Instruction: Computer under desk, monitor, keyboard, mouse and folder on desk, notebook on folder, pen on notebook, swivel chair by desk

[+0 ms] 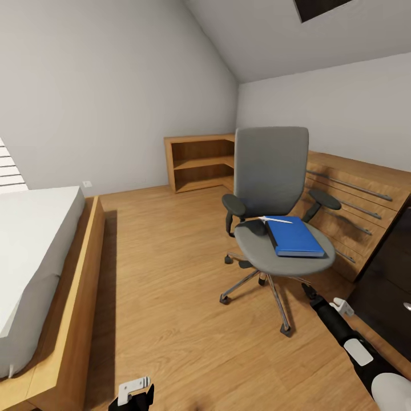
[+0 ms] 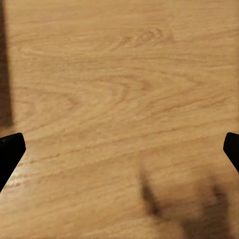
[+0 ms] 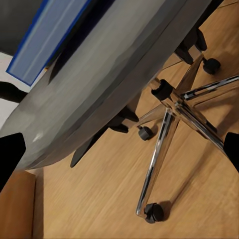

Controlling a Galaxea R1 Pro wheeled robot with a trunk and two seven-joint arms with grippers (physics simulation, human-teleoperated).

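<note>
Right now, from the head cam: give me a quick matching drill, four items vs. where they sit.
Column A:
1. folder
2. pen
3. swivel chair
4. bed

Column B:
a. along the left side of the room
b. flat on the chair seat
c. on the wood floor, in front of the light-wood drawer chest
d. at the folder's back edge, near the backrest

Pairs: 1-b, 2-d, 3-c, 4-a
</note>
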